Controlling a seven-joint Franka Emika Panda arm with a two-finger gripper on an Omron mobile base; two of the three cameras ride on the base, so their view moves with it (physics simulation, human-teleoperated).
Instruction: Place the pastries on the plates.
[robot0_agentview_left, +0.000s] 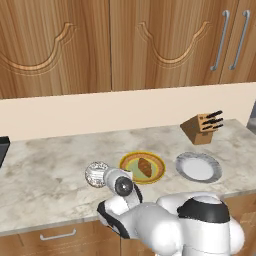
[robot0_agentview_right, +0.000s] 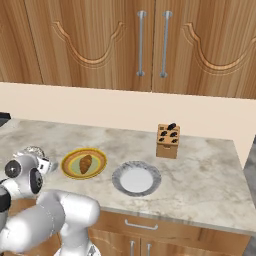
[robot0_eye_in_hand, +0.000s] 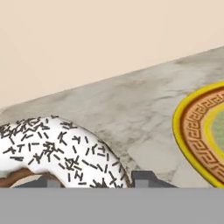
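Note:
The ring doughnut (robot0_agentview_left: 95, 173) with white icing and dark sprinkles is held above the counter, just left of the yellow-orange plate (robot0_agentview_left: 156, 174). The brown croissant (robot0_agentview_left: 145, 166) rests on that plate's green centre. To the right is the white, grey-rimmed plate (robot0_agentview_left: 198, 167), with nothing on it. My gripper (robot0_eye_in_hand: 97, 180) is closed on the doughnut's right side. In the hand view its two fingertips (robot0_eye_in_hand: 146, 178) hold the near part of the doughnut (robot0_eye_in_hand: 65, 148) between them. From the right base camera, the doughnut (robot0_agentview_right: 33, 151) peeks out behind my hand.
A wooden knife block (robot0_agentview_left: 202, 128) stands at the back right of the marble counter (robot0_agentview_left: 45, 185). Wooden wall cabinets hang above the beige backsplash. A dark appliance edge (robot0_agentview_left: 2, 150) sits at the far left.

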